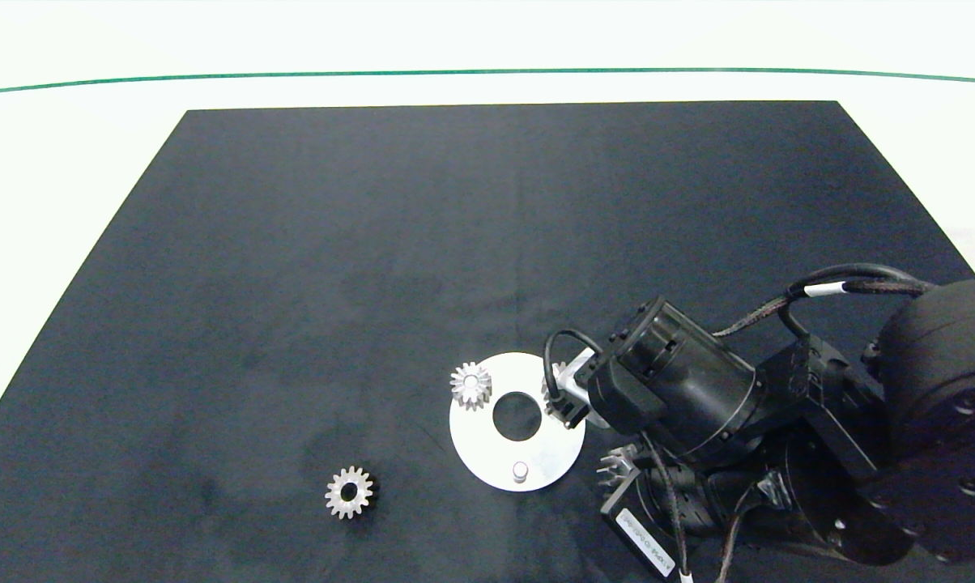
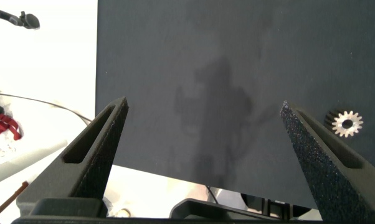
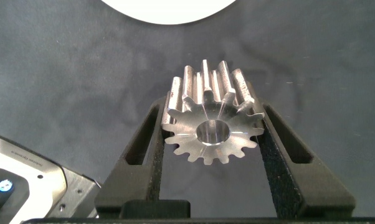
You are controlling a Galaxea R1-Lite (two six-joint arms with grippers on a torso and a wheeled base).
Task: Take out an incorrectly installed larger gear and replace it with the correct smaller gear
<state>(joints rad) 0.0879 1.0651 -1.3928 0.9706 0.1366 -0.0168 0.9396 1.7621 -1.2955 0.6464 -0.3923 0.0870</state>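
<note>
My right gripper (image 3: 213, 111) is shut on the larger gear (image 3: 212, 127), a shiny silver gear with pointed teeth, held flat just above the black mat. In the head view this gripper (image 1: 617, 471) sits at the near right edge of the round silver plate (image 1: 552, 461), mostly hidden under the arm. One bare peg (image 1: 520, 470) stands on the plate. The smaller gear (image 1: 348, 491) lies flat on the mat to the plate's left and also shows as the smaller gear (image 2: 347, 123). My left gripper (image 2: 204, 106) hangs open over the mat's left edge.
Two small gears stand on the plate, one (image 1: 470, 385) at its far left and one (image 1: 554, 385) half hidden behind the right arm. The plate has a centre hole (image 1: 516, 415). The black mat (image 1: 374, 243) covers a white table. Cables and red items lie beyond the table's edge (image 2: 7, 124).
</note>
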